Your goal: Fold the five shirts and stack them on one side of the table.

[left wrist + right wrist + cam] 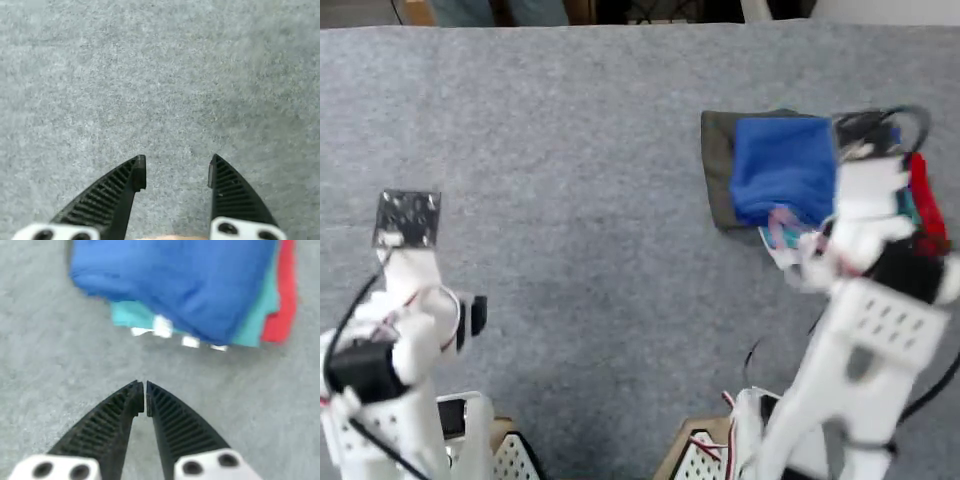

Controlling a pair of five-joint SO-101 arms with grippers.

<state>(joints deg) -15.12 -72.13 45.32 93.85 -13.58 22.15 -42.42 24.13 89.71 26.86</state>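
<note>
Blue shirt (pixel 782 168) topping one stack (pixel 717 170), two pincers (pixel 175 172) (pixel 145 392)

blue shirt (pixel 782 168), red shirt (pixel 923 205), grey table (pixel 570 150)

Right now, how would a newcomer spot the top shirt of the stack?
On the grey table, find the folded stack beside the right arm. The blue shirt lies on top; olive, teal and red ones only peek out beneath it.

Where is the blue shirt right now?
In the high view, the blue shirt tops the pile on the right side of the table, just ahead of the right gripper.
</note>
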